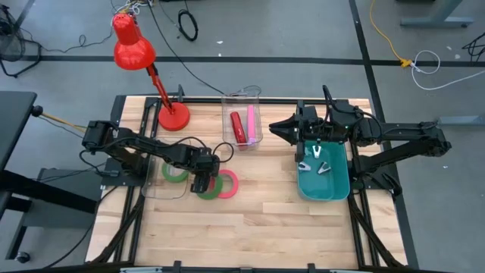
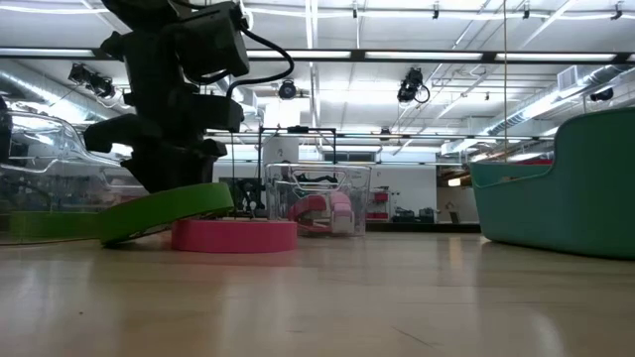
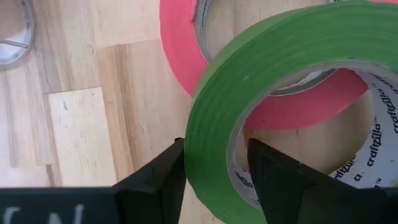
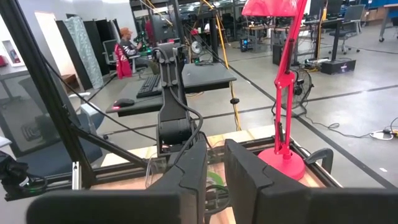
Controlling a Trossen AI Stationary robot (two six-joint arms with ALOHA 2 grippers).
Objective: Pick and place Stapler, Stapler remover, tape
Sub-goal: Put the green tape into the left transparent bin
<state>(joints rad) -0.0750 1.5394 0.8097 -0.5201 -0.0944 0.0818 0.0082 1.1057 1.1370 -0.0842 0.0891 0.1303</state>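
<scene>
Here we had the left gripper [image 3: 214,180] part open around the wall of a green tape ring [image 1: 206,186], one finger inside the hollow, one outside, at the middle of the bench [image 1: 258,220] towards its left edge. The ring sat tilted, its far rim resting on the pink tape ring [image 1: 227,183]. We judged the coming hold thin: pinched on one wall only, the ring might swing or slip as it rose, or drag the pink one along. A second green ring [image 1: 173,171] lay nearer the left edge. The right gripper [image 4: 214,168] waited near the back right corner above the teal bin [image 1: 326,182], its fingers nearly closed on nothing. The bench was pale wood planks; a red lamp [image 1: 140,57] stood at the back edge, a clear box [image 1: 242,125] beside it, desks beyond.
</scene>
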